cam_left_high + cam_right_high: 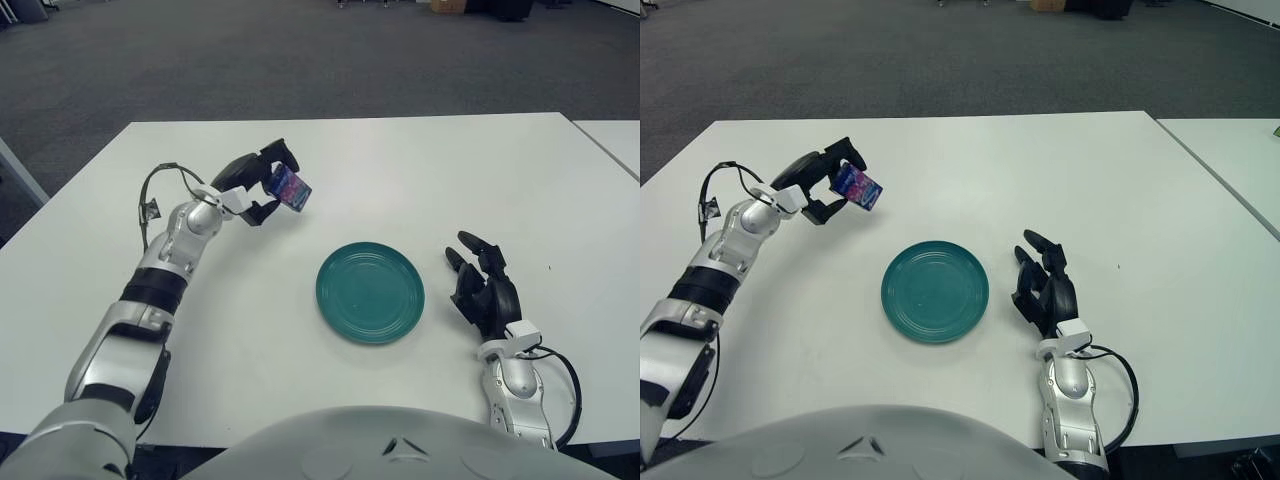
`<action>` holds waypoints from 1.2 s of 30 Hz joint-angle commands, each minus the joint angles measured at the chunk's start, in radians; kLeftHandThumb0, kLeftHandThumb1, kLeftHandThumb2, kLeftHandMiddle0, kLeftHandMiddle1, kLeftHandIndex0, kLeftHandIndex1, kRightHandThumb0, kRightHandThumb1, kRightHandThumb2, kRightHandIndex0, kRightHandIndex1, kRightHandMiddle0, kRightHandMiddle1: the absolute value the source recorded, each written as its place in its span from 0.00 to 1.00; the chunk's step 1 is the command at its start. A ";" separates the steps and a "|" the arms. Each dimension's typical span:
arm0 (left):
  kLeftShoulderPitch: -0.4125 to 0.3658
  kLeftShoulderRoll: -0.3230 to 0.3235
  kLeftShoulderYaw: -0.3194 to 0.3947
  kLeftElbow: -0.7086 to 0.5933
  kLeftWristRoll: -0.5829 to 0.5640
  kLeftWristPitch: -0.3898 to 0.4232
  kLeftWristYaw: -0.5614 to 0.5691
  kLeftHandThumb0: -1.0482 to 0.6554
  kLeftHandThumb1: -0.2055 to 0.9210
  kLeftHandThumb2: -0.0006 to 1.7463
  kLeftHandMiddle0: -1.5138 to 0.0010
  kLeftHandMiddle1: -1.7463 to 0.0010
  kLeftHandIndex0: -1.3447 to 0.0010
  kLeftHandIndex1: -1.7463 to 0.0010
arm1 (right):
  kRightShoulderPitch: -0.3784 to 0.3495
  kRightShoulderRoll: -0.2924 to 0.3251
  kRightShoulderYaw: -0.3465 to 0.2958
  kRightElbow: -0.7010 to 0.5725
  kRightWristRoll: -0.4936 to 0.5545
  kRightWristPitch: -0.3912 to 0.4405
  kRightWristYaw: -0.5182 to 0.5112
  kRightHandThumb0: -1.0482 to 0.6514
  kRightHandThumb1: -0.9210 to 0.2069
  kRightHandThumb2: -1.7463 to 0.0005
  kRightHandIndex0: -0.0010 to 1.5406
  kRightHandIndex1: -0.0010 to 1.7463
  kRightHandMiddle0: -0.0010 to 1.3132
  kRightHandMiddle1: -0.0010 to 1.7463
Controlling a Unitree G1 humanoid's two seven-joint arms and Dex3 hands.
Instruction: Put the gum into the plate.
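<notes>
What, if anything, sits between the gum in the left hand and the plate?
Nothing visible does. The left hand holds the gum above the table, up and to the left of the plate; only bare tabletop lies between them. The right hand shows on the plate's right side.
</notes>
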 commanded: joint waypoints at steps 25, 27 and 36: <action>0.176 -0.086 -0.095 -0.383 0.031 0.057 -0.109 0.61 0.25 0.92 0.48 0.00 0.57 0.00 | 0.062 0.030 0.031 0.144 -0.050 0.074 -0.055 0.13 0.00 0.48 0.28 0.00 0.00 0.45; 0.181 -0.085 -0.094 -0.387 0.032 0.051 -0.111 0.61 0.24 0.92 0.48 0.00 0.57 0.00 | 0.063 0.032 0.035 0.143 -0.053 0.074 -0.059 0.13 0.00 0.48 0.28 0.00 0.00 0.44; 0.219 -0.094 -0.130 -0.476 0.047 0.083 -0.147 0.61 0.28 0.89 0.50 0.00 0.60 0.00 | 0.074 0.034 0.049 0.128 -0.067 0.076 -0.075 0.13 0.00 0.48 0.27 0.00 0.00 0.43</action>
